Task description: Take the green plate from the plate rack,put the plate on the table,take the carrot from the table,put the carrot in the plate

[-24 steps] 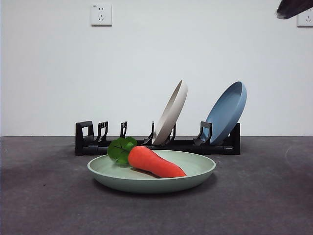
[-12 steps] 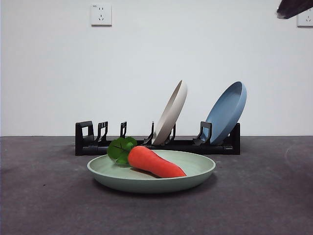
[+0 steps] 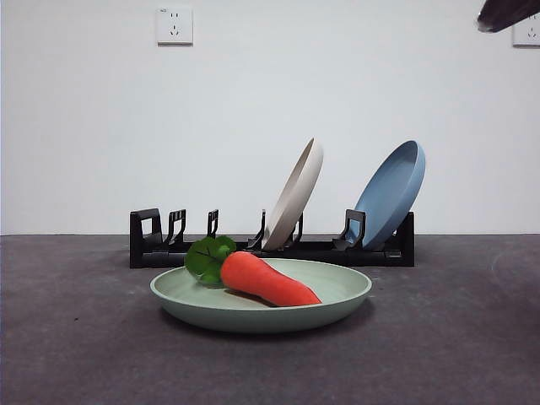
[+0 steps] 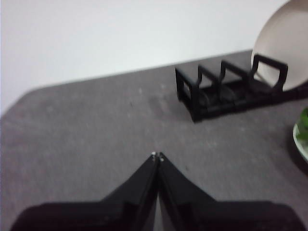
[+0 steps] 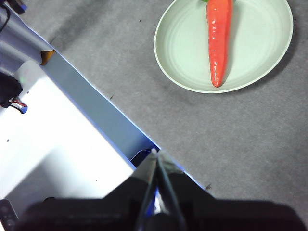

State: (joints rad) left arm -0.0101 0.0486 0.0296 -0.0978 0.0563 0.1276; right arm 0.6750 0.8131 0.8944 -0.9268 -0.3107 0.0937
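While both the left gripper (image 4: 157, 155) and right gripper (image 5: 155, 152) are closed and hold nothing, the carrot (image 3: 267, 280) lies in the green plate (image 3: 337, 302), just before the plate rack (image 3: 272, 250).

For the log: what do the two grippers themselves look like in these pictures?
Both look alike. The left gripper and the right gripper each have two matte black wedge-shaped jaws tapering to a thin tip, rising from a broad black base. No cables or markings show on either.

No text, label, brand or number can be read anywhere.
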